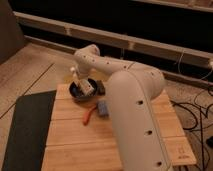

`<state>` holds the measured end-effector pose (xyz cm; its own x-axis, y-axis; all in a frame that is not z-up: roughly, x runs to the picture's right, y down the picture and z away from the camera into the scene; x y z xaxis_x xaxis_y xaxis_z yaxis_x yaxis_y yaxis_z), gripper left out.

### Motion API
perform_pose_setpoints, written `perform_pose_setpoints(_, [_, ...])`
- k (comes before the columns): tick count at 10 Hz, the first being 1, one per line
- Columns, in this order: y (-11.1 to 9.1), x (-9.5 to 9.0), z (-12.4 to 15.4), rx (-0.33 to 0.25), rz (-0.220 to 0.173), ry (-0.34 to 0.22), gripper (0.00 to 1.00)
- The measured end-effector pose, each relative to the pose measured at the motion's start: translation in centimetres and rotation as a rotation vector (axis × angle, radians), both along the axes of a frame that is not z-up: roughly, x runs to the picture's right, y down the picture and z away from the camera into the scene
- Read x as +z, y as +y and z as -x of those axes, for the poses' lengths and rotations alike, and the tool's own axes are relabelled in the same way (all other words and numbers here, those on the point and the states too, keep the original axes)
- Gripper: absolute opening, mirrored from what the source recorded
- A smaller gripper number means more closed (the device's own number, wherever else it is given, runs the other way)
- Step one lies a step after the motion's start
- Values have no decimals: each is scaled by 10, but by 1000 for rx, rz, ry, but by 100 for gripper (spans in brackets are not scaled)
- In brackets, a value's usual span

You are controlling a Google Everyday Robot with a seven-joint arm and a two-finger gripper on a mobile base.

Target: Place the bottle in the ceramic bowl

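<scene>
The dark ceramic bowl [75, 93] sits at the far left corner of the wooden table [75, 140]. The white bottle [86, 88] stands tilted in or just over the bowl, its lower end inside the rim. My gripper [81, 80] is right above the bowl at the bottle's upper end, at the tip of the white arm [130, 100] that reaches in from the lower right. The arm hides part of the bowl's right side.
A blue block [103, 108] and a thin red-handled tool [89, 115] lie on the wood just in front of the bowl. A small flat dark object [101, 87] lies right of the bowl. A dark mat [27, 130] lies beside the table's left edge. Cables [197, 112] lie on the floor at the right.
</scene>
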<state>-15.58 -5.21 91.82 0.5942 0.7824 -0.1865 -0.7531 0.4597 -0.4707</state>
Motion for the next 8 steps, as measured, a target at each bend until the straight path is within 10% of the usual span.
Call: perform_pose_setpoints(8, [0,0,-1,0,0,1,62])
